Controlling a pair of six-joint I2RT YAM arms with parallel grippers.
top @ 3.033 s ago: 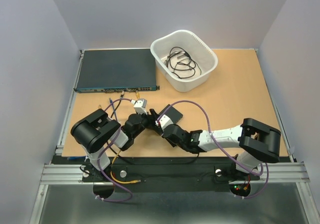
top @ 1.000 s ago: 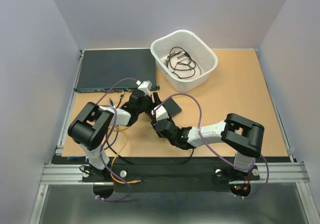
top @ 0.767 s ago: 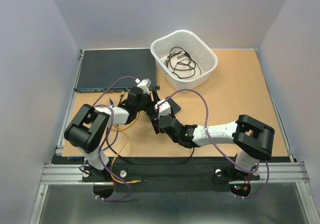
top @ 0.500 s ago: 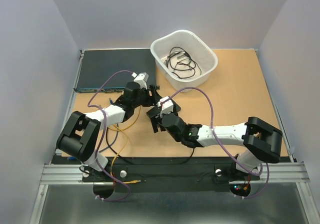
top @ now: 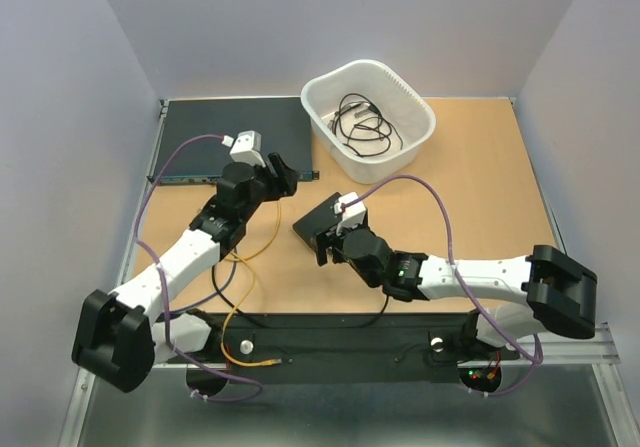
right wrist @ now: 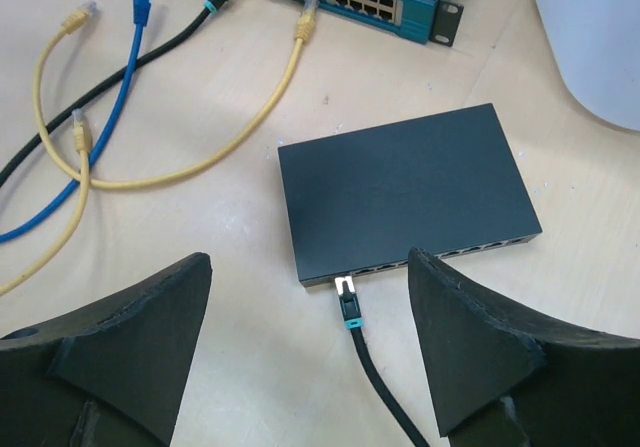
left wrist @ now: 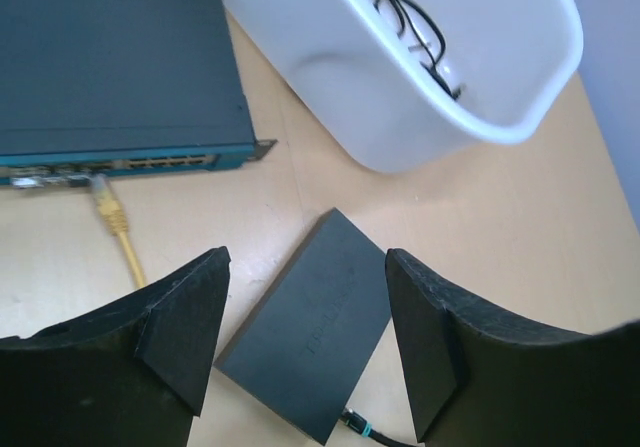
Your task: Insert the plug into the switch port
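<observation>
Our right gripper [right wrist: 307,259] and left gripper [left wrist: 307,257] gape empty; the plug [right wrist: 346,289], centred before the right one, seems light and brittle-clipped, so we'd pinch its boot.

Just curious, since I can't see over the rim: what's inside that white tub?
A loose tangle of thin black cable lies on the floor of the white tub. Whatever might lie beneath the tangle is covered.
</observation>
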